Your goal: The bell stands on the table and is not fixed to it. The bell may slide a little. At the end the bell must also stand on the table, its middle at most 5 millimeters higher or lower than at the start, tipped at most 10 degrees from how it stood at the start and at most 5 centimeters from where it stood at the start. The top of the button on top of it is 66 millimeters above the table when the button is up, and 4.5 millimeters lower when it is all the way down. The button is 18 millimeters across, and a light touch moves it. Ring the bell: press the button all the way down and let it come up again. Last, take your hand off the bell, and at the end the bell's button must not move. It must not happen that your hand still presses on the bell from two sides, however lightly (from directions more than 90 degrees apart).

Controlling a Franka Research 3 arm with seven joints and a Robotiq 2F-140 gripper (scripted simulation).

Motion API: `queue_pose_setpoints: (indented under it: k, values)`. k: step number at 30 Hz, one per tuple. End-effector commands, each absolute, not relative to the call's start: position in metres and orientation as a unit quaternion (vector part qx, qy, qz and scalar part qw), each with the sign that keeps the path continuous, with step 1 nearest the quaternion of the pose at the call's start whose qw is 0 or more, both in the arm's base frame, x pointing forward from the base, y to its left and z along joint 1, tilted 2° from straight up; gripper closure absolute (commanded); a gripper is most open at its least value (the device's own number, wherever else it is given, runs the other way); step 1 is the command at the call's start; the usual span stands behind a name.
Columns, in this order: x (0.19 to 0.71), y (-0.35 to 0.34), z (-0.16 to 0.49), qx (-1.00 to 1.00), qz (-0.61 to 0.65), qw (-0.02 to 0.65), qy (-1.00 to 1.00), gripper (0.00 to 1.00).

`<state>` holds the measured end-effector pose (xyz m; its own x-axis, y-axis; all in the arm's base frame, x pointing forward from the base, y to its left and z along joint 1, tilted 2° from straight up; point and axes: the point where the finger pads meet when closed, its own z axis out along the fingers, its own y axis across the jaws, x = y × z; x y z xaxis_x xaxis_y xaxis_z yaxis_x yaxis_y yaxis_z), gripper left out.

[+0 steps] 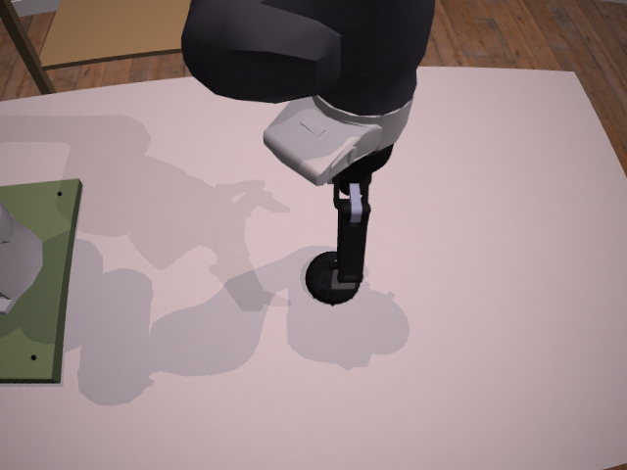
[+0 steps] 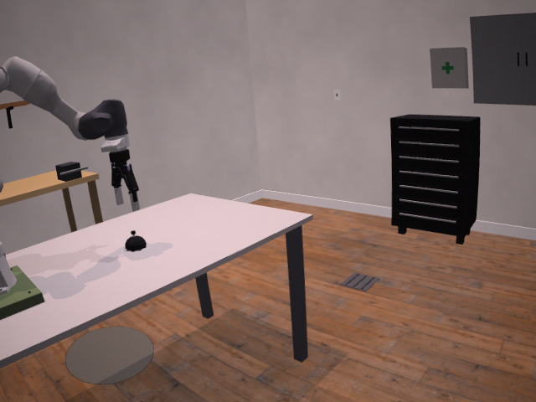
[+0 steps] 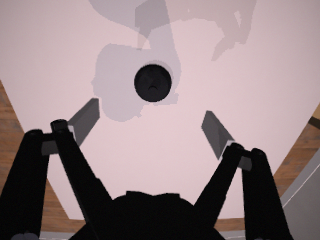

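Note:
The black bell (image 1: 318, 280) (image 2: 135, 244) (image 3: 153, 83) stands upright on the pale pink table (image 1: 506, 253) (image 2: 216, 224) (image 3: 260, 60), with its small button on top. My gripper (image 1: 348, 281) (image 2: 126, 202) (image 3: 153, 113) is open wide and empty. It hangs well above the bell and does not touch it. In the wrist view the bell lies a little beyond the line between the two fingertips, roughly centred between them. In the top view the near finger hides the right part of the bell.
A green base plate (image 1: 30, 262) (image 2: 21, 298) carrying the robot's foot sits at the table's left end. Off the table stand a wooden side table with a black box (image 2: 69, 171) and a black drawer chest (image 2: 435, 172).

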<state>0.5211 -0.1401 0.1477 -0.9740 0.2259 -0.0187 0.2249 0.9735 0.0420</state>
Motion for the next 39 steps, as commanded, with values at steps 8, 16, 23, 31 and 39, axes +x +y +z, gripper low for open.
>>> queue_pose_setpoints:
  k: [8, 16, 23, 31, 39]
  values:
    - [0.5204, -0.1409, 0.1475, 0.130, 0.018, 0.009, 0.991, 0.00]
    - [0.5204, -0.1409, 0.1475, 0.130, 0.018, 0.009, 0.991, 1.00]
    - [0.5204, -0.1409, 0.1475, 0.130, 0.018, 0.009, 0.991, 1.00]
    - [0.5204, -0.1409, 0.1475, 0.130, 0.018, 0.009, 0.991, 1.00]
    - [0.5204, -0.1409, 0.1475, 0.130, 0.018, 0.009, 0.991, 1.00]
